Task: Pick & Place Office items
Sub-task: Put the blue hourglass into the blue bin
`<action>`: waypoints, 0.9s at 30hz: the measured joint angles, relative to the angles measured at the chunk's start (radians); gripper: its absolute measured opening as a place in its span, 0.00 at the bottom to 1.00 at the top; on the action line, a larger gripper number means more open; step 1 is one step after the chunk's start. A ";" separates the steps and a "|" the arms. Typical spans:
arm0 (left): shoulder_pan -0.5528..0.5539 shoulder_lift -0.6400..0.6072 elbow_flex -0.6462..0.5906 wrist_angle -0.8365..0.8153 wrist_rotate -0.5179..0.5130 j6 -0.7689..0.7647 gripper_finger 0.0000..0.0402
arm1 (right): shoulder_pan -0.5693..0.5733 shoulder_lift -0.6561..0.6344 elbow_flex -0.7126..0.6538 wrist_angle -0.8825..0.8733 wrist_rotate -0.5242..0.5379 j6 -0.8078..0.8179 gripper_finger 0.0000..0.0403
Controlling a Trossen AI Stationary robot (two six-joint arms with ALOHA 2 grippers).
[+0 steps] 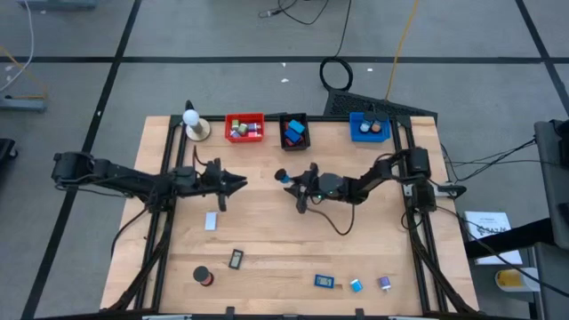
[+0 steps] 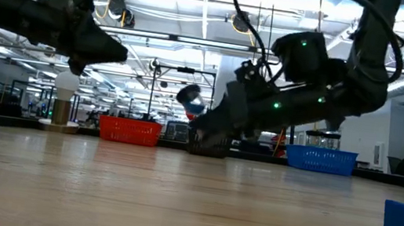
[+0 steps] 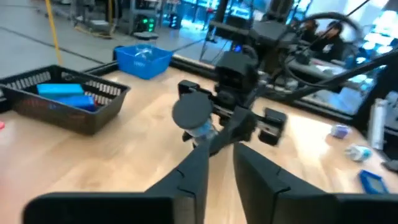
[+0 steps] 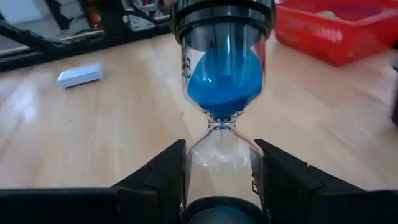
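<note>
The right arm reaches in from the right edge of the high view, elbow bent, forearm stretching leftward to the middle of the table. Its right gripper (image 4: 217, 186) is clamped on an hourglass (image 4: 221, 93) with blue sand and black end caps; the two dark fingers (image 4: 158, 177) press the lower glass bulb from either side. In the high view the hourglass (image 1: 286, 177) sits at the gripper's left tip, just below the black bin (image 1: 294, 132). In the low view it (image 2: 190, 100) hangs tilted in the air, clear of the table (image 2: 174, 196).

The left arm lies stretched from the left edge of the high view toward centre, nearly level above the wood. Its left gripper (image 1: 238, 182) points at the hourglass and stands apart from it, holding nothing; in the left wrist view the fingers (image 3: 193, 177) stand nearly together with only a narrow gap.

A white block (image 1: 211, 221) lies below the left gripper. Along the bottom lie a black roll (image 1: 204, 276), a black-framed rectangle (image 1: 236, 259) and small blue pieces (image 1: 324, 282). The red bin (image 1: 244, 127) and blue bin (image 1: 370, 127) flank the black one.
</note>
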 joint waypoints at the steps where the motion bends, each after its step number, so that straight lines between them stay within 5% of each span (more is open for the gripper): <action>1: -0.002 0.023 0.013 0.003 -0.015 0.000 0.23 | 0.000 0.014 0.013 0.016 -0.012 -0.017 0.41; 11: 0.024 0.297 0.146 -0.062 -0.105 0.001 0.39 | 0.011 0.136 0.134 0.112 -0.097 -0.110 0.41; 16: 0.044 0.400 0.180 -0.082 -0.106 0.019 0.27 | 0.020 0.137 0.133 0.121 -0.098 -0.135 0.41; 23: 0.045 0.544 0.189 0.146 -0.073 0.076 0.05 | 0.019 0.136 0.133 0.137 -0.098 -0.136 0.41; 27: 0.045 0.574 0.196 0.174 -0.049 0.075 0.02 | 0.019 0.136 0.133 0.143 -0.098 -0.139 0.41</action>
